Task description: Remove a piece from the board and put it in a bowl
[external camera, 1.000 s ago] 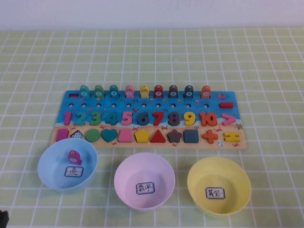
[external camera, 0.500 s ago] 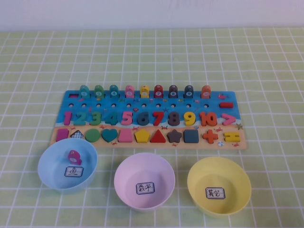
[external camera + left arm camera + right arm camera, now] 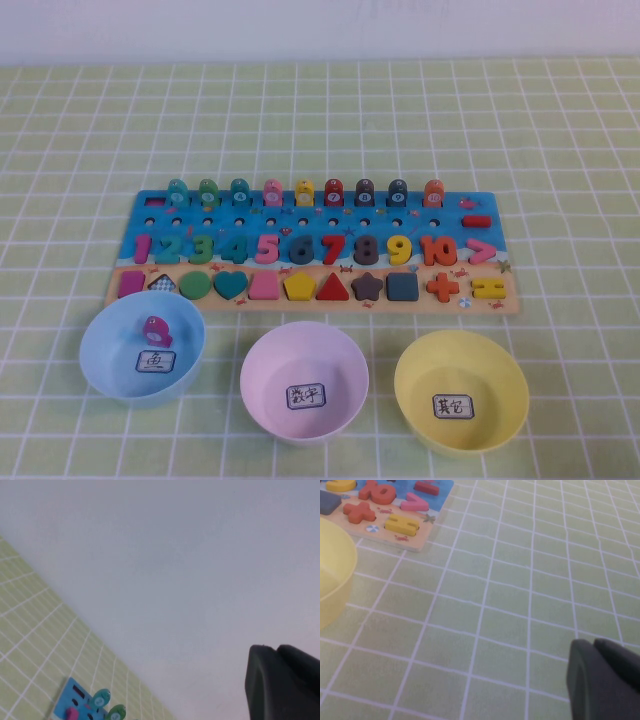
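The puzzle board (image 3: 150, 212) lies mid-table with number, shape and sign pieces and a back row of fish pegs (image 3: 304, 191). In front stand a blue bowl (image 3: 95, 330) holding one pink fish piece (image 3: 153, 328), a pink bowl (image 3: 262, 352) and a yellow bowl (image 3: 502, 362). Neither gripper shows in the high view. My left gripper (image 3: 276, 649) is shut and empty, raised and facing the wall, with the board's corner (image 3: 75, 700) far below. My right gripper (image 3: 594, 642) is shut and empty over bare tablecloth, to the right of the yellow bowl (image 3: 332, 575) and the board's corner (image 3: 410, 542).
A green checked cloth (image 3: 560, 130) covers the table. A white wall (image 3: 320, 25) runs along the far edge. The orange plus (image 3: 359, 511) and yellow equals (image 3: 401, 524) sit at the board's right end.
A dark bit of my left arm at the bottom left corner of the high view has gone out of sight. Board, pieces and bowls have not moved.
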Controlling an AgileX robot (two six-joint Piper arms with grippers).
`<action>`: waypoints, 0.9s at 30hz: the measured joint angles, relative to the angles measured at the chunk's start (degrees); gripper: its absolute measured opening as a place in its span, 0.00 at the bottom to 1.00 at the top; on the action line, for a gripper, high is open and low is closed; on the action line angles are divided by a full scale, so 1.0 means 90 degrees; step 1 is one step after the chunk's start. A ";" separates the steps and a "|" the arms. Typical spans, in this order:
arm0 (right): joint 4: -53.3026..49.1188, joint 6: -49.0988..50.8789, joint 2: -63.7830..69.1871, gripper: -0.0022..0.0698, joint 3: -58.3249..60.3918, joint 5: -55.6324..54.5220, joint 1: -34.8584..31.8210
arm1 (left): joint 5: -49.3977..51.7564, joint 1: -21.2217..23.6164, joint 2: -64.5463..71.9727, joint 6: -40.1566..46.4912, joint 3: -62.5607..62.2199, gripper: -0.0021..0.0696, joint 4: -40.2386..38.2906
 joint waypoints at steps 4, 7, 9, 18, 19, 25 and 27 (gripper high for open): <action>0.0000 0.0000 0.0000 0.01 0.0000 0.0000 0.0000 | 0.0403 0.0000 0.0000 0.0001 0.0000 0.02 0.0000; 0.0000 0.0000 0.0000 0.01 0.0000 0.0000 0.0000 | 0.1178 0.0000 0.0250 0.0130 -0.0307 0.02 0.0065; 0.0000 0.0000 0.0000 0.01 0.0000 0.0000 0.0000 | 0.1833 0.0000 0.0679 0.0396 -0.0814 0.02 0.0331; 0.0000 0.0000 0.0000 0.01 0.0000 0.0000 0.0000 | 0.5847 0.0000 0.4212 0.1710 -0.4863 0.02 0.2940; 0.0000 0.0000 0.0000 0.01 0.0000 0.0000 0.0000 | 0.6263 0.0000 0.4671 0.1811 -0.5338 0.02 0.3200; 0.0000 0.0000 0.0000 0.01 0.0000 0.0000 0.0000 | 0.8190 0.0000 0.7179 0.2222 -0.7704 0.02 0.4102; 0.0000 0.0000 0.0000 0.01 0.0000 0.0000 0.0000 | 0.8588 0.0000 0.7879 0.2265 -0.8388 0.02 0.4179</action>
